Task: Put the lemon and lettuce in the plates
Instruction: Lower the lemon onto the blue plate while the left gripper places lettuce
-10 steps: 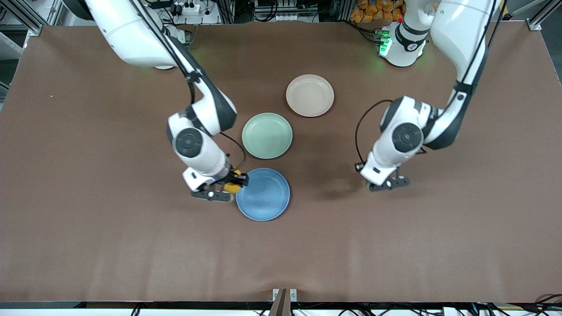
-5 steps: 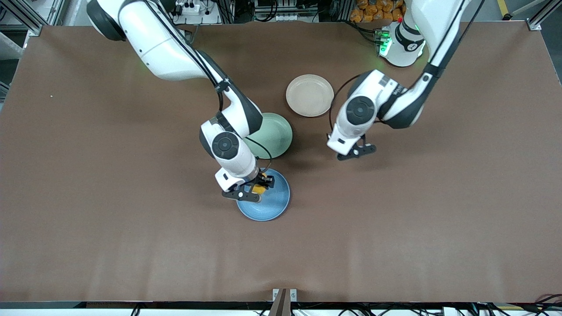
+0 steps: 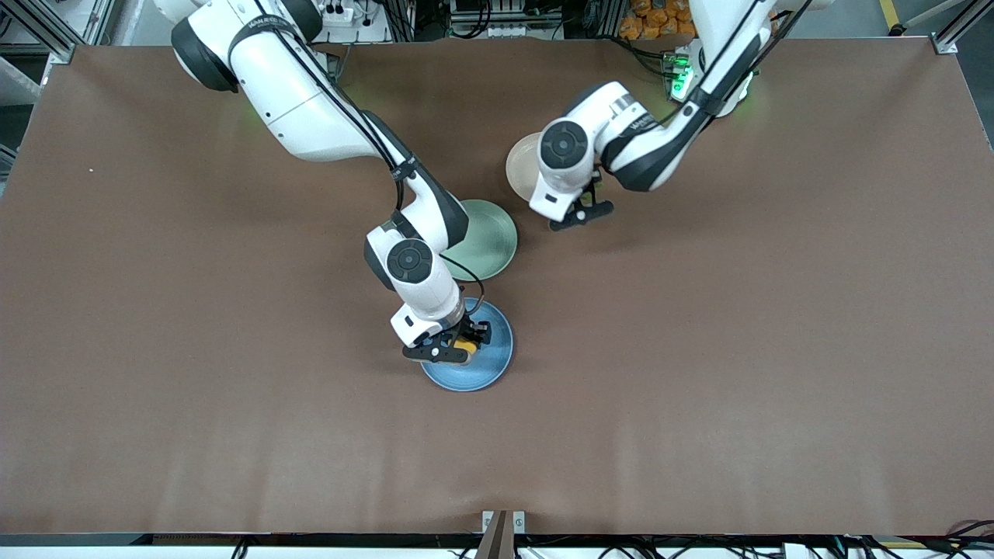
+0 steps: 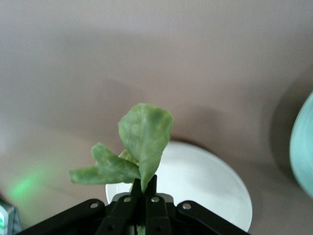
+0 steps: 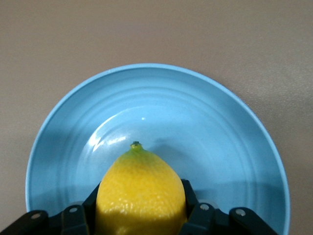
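My right gripper (image 3: 460, 348) is shut on the yellow lemon (image 3: 466, 346) and holds it over the blue plate (image 3: 491, 365). In the right wrist view the lemon (image 5: 141, 196) sits between the jaws above the blue plate (image 5: 195, 117), pointed tip outward. My left gripper (image 3: 581, 211) hangs over the edge of the beige-pink plate (image 3: 519, 167) that lies farthest from the front camera. In the left wrist view this gripper (image 4: 145, 188) is shut on the green lettuce (image 4: 142, 142), with the pale plate (image 4: 205, 186) below. The left wrist hides the lettuce in the front view.
A pale green plate (image 3: 493, 233) lies between the blue and beige-pink plates, partly under my right arm. Its rim also shows in the left wrist view (image 4: 303, 142). Brown table cloth surrounds the plates.
My right gripper has carried the lemon from the blue plate's edge to over the plate. My left gripper has swung from the table at its own end to the beige-pink plate.
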`<state>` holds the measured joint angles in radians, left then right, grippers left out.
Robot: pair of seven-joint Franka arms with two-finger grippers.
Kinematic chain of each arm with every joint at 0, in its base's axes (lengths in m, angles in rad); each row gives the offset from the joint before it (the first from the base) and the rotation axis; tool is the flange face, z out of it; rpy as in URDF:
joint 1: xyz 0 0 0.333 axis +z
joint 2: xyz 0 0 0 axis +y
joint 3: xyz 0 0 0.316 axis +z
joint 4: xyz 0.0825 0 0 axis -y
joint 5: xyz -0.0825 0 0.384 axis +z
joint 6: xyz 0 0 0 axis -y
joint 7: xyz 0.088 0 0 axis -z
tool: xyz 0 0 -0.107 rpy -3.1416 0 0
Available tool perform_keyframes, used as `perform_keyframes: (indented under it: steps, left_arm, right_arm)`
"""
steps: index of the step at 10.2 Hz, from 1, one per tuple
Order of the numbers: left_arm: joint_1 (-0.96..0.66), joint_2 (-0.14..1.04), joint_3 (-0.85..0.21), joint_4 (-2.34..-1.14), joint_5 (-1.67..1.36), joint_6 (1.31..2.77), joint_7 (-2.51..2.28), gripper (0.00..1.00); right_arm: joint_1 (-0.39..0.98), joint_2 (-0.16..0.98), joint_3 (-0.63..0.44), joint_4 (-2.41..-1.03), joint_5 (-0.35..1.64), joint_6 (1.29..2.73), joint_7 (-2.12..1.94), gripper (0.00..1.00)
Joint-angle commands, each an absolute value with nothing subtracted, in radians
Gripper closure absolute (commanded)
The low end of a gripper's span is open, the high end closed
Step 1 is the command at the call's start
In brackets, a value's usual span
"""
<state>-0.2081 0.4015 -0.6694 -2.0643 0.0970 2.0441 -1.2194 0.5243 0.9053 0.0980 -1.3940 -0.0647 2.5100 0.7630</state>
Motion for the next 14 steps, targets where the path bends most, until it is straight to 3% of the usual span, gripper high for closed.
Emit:
perform_keyframes:
  steps: [1, 2, 3, 5, 6, 7, 9, 11, 14]
  left_arm:
    - [-0.228, 0.448, -0.718, -2.071, 0.106, 2.040, -1.314, 1.00]
    - [-0.268, 0.462, -0.719, -2.069, 0.088, 2.048, -1.340, 1.00]
    - [-0.297, 0.468, -0.719, -2.069, 0.071, 2.051, -1.353, 1.00]
    - [-0.340, 0.474, -0.719, -2.068, 0.040, 2.054, -1.353, 1.00]
    - [-0.350, 0.486, -0.719, -2.060, 0.038, 2.056, -1.353, 0.14]
    - [-0.356, 0.494, -0.718, -2.059, 0.038, 2.059, -1.354, 0.00]
    - [-0.353, 0.489, -0.716, -2.054, 0.038, 2.059, -1.364, 0.00]
    - [-0.321, 0.466, -0.712, -2.030, 0.043, 2.053, -1.367, 0.00]
    - [-0.209, 0.440, -0.674, -1.910, 0.151, 2.025, -1.374, 0.00]
  right_arm:
    - [0.528, 0.943, 0.097, -1.358, -0.091, 2.517, 0.785, 0.62]
    - [0.525, 0.940, 0.098, -1.356, -0.084, 2.516, 0.787, 0.08]
    - [0.522, 0.934, 0.097, -1.355, -0.087, 2.505, 0.782, 0.00]
    - [0.515, 0.924, 0.094, -1.355, -0.086, 2.482, 0.776, 0.00]
    - [0.515, 0.923, 0.092, -1.342, -0.084, 2.401, 0.773, 0.00]
    - [0.512, 0.923, 0.092, -1.295, -0.078, 2.297, 0.772, 0.00]
    - [0.505, 0.920, 0.098, -1.238, -0.066, 2.174, 0.773, 0.00]
    - [0.503, 0.911, 0.097, -1.233, -0.017, 2.163, 0.772, 0.00]
    - [0.488, 0.905, 0.092, -1.134, 0.072, 2.001, 0.717, 0.00]
